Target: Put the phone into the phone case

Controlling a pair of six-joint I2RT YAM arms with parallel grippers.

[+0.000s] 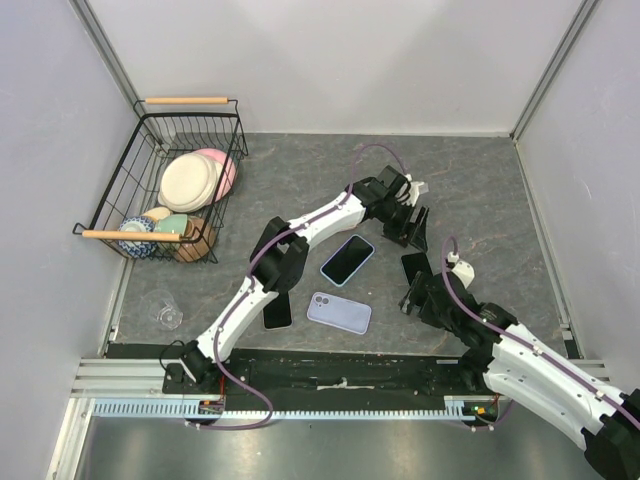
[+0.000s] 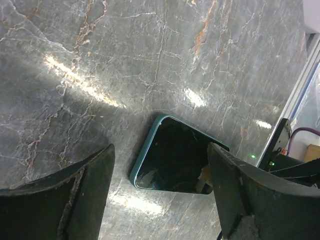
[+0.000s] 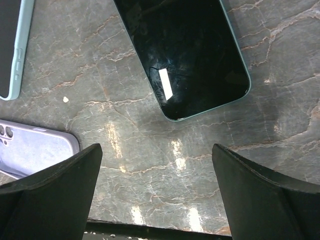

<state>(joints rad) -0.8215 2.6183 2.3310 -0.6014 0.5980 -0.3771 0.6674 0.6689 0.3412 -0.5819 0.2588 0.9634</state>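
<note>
Two empty, wide-open pincers, left pincer [image 1: 411,232] and right pincer [image 1: 416,291], hover by the phone [image 3: 185,55]; converging, they could collide or shove it.

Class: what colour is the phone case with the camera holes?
Pale lilac; the phone case shows best in the top external view.

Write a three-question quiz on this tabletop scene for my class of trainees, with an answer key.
1. True or false: the left gripper and the right gripper are both open and hold nothing.
2. Where does the lavender case lie? A: in a gripper. B: flat on the table, apart from both grippers. C: on top of a phone.
3. What fills the wire basket?
Key: 1 true. 2 B. 3 plates and bowls.
</note>
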